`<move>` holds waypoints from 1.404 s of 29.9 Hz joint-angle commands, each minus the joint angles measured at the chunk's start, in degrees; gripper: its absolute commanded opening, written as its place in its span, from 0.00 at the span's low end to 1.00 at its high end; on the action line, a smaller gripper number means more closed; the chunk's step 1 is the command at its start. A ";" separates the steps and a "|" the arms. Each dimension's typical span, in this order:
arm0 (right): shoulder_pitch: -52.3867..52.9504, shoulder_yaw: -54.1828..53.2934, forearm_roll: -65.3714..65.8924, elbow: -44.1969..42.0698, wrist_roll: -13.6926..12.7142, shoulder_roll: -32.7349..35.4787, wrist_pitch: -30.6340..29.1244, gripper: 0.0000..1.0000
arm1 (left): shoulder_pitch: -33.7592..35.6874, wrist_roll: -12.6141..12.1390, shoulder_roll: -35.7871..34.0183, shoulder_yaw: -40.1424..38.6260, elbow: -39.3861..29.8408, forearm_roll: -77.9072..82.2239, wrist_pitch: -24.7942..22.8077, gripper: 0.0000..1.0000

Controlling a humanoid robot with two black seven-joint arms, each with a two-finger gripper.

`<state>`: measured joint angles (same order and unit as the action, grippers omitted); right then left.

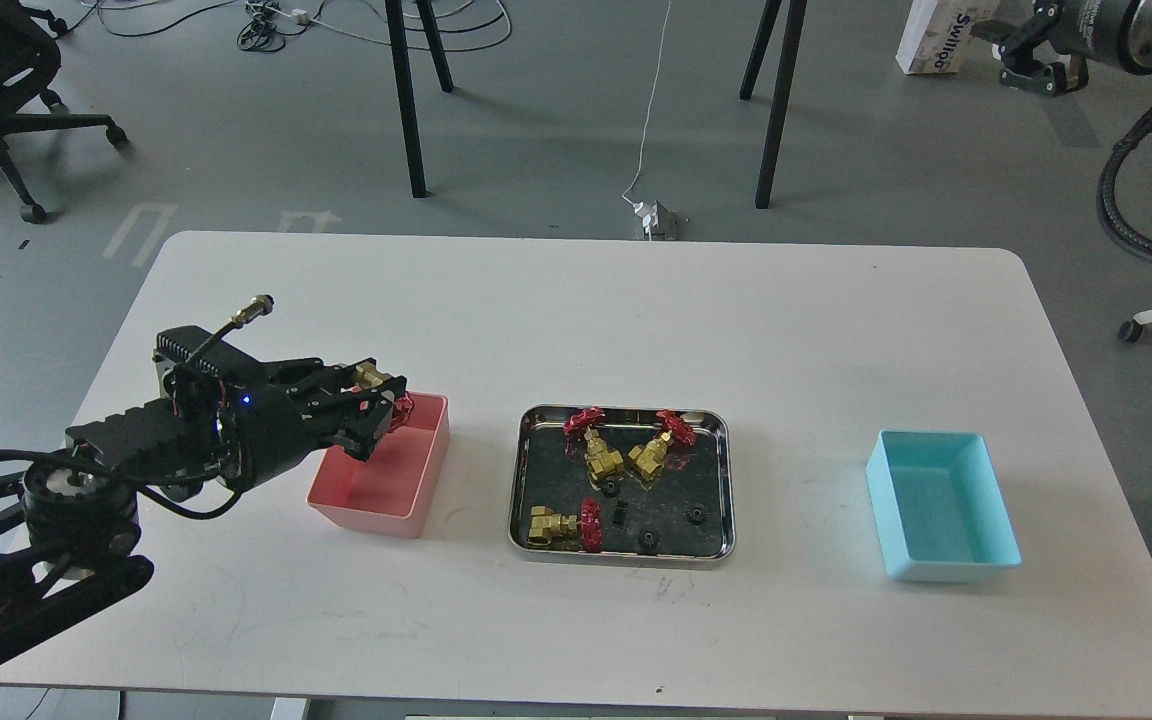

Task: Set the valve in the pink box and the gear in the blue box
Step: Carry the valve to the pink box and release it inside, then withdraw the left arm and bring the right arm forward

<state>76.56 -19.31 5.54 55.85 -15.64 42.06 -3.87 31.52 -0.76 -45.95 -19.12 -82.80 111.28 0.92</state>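
My left gripper (pixel 376 403) is shut on a brass valve (pixel 372 376) with a red handwheel and holds it above the far left part of the pink box (pixel 406 490). Three more valves lie in the steel tray (pixel 722 480): two at the back (pixel 601 455) and one at the front left (pixel 561 524). Several small black gears (pixel 695 516) lie in the tray too. The blue box (pixel 941 505) stands empty at the right. My right gripper (pixel 1021 55) is raised far off at the top right; its fingers cannot be told apart.
The white table (pixel 576 320) holds the two boxes and the tray in a row across the middle. Chair legs, cables and a cardboard box (pixel 941 35) are on the floor beyond the table's far edge.
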 commanded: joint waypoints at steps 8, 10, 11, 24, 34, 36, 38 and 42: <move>0.00 0.24 0.09 -0.75 0.00 -2.16 0.01 0.99 | -1.90 0.05 0.69 -0.04 2.02 0.16 0.04 0.32; 0.00 0.24 0.09 -0.83 0.00 -2.33 0.01 0.99 | -2.34 0.23 1.21 -0.04 2.73 0.08 0.13 0.45; 0.08 0.24 0.09 -0.84 0.00 -2.34 0.01 0.99 | -2.43 0.23 1.48 -0.04 2.91 0.08 0.13 0.49; 0.35 -0.02 0.09 -0.40 0.44 -3.04 0.01 0.99 | -2.87 0.05 2.62 -4.61 3.35 -0.27 0.04 0.76; -0.35 1.03 18.26 7.94 0.44 -4.79 -4.37 0.99 | 7.74 -0.03 2.80 -22.27 9.66 -32.84 -0.57 0.95; -0.88 3.04 22.83 11.02 0.35 -5.15 -10.95 0.99 | 13.45 0.05 2.80 -22.37 12.82 -41.54 -0.40 0.95; -0.97 5.24 27.57 13.22 0.35 -5.15 -16.23 0.99 | 17.59 0.05 2.80 -22.45 15.37 -47.01 -0.31 0.95; -1.23 7.88 40.58 16.91 0.44 -5.50 -24.13 0.99 | 24.62 0.14 2.80 -22.54 19.95 -52.91 -0.31 0.95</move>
<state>75.54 -13.09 37.26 70.10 -15.26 36.85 -23.07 51.10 -0.69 -43.16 -41.57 -66.10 62.60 0.58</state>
